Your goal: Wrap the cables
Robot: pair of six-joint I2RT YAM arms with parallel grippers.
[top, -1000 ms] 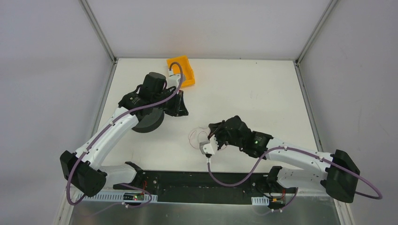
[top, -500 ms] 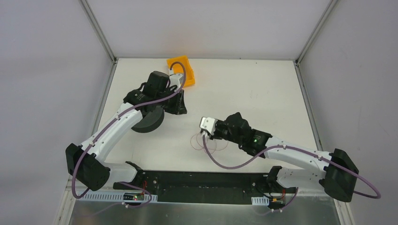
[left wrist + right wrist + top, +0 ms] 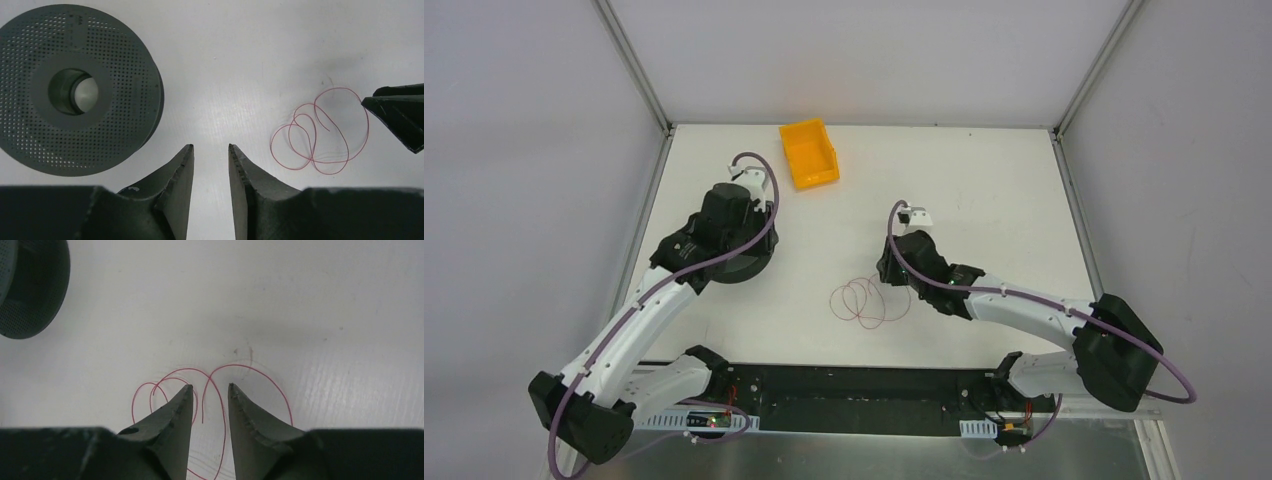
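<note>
Lying loose on the white surface (image 3: 984, 190), near the middle: thin reddish-brown wire cables (image 3: 869, 300), a few overlapping loops, not wound on anything. Left fingers (image 3: 186, 159) are parted by a narrow gap, nothing between them, nothing held. They sit over bare surface, with the dark grey perforated round spool (image 3: 75, 90) to their left and the cables to their right, apart from both. Spool lies flat, hub hole facing up, left of the cables and well apart from them; the left arm partly covers it in the top view. Right fingers (image 3: 185, 399) are also parted by a narrow gap, gripping nothing. They are right over the cables: one strand end runs in line with the gap between the tips, loops spread to either side. Contact with the wire: cannot tell. In the left wrist view a right fingertip sits just beside the rightmost loop. Orange plastic bin (image 3: 809, 152) is at the far edge, well apart from the cables.
</note>
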